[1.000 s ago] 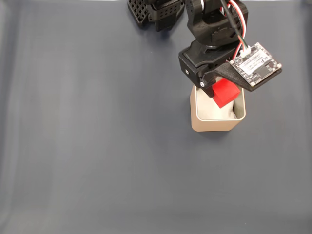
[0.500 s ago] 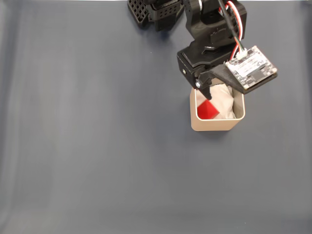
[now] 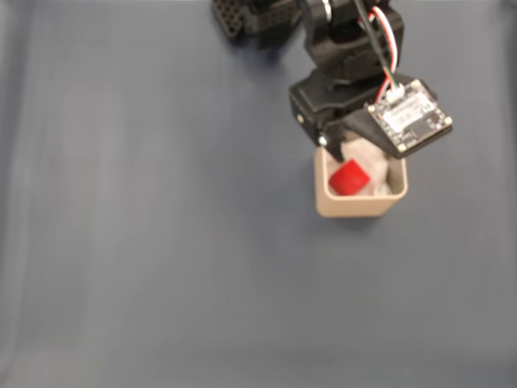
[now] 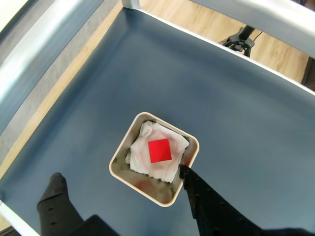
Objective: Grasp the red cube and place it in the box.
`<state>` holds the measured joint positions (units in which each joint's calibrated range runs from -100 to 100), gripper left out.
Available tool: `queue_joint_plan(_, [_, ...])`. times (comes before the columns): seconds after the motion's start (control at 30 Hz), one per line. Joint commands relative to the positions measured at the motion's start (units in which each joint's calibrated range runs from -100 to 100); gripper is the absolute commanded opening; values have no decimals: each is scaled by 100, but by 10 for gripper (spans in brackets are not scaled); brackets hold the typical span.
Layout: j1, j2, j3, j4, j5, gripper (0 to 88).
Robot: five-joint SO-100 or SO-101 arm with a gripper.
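Note:
The red cube point(image 3: 349, 178) lies loose inside the beige box point(image 3: 355, 207), resting on white soft padding point(image 3: 365, 157). The wrist view looks straight down on the cube point(image 4: 159, 150), which sits near the middle of the box point(image 4: 122, 143) and touches nothing else. My gripper point(image 4: 119, 173) hangs open above the box with nothing in it; one black fingertip point(image 4: 55, 179) is out to the left and the other point(image 4: 184, 171) is over the box's right rim. In the fixed view the gripper point(image 3: 343, 145) is over the box's far edge, partly hidden by the camera board.
The box stands on a dark blue-grey mat point(image 3: 161, 242) with wide open surface to the left and in front. The arm's black base point(image 3: 258, 16) sits at the top edge. Metal frame rails point(image 4: 44, 44) and a tripod point(image 4: 241, 37) lie beyond the mat.
The cube left the gripper and dropped onto the padding in the box. The jaws opened and the arm shifted slightly to the left.

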<state>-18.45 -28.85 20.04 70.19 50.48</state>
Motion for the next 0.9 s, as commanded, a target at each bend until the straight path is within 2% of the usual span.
queue_joint_plan(0.0, [45, -149, -53, -121, 20, 530])
queue_joint_plan(0.37, [45, -157, -44, -219, -5, 527])
queue_joint_plan(0.47, [52, -157, -44, -334, -88, 497])
queue_joint_plan(0.53, [67, -192, -16, -449, -142, 437])
queue_joint_plan(0.73, [180, -348, 184, -794, -288, 165])
queue_joint_plan(0.87, [379, -504, 385, -1056, -293, 31])
